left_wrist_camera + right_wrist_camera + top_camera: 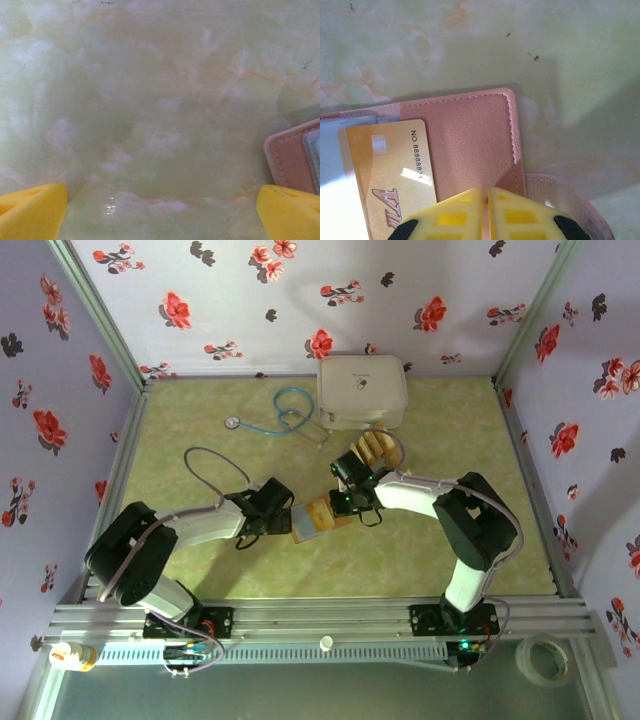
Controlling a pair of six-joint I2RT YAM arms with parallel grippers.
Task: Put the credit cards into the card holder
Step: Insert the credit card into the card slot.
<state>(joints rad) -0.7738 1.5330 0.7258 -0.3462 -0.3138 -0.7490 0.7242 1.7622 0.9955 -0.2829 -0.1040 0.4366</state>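
Golden credit card [387,170] lies partly hidden behind closed right gripper [485,207].

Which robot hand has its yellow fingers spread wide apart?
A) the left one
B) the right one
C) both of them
A: on the left gripper the fingers sit at opposite corners of its wrist view above the table, while on the right gripper they nearly touch over the card holder.

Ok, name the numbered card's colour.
The card is golden-yellow; clearest in the right wrist view.
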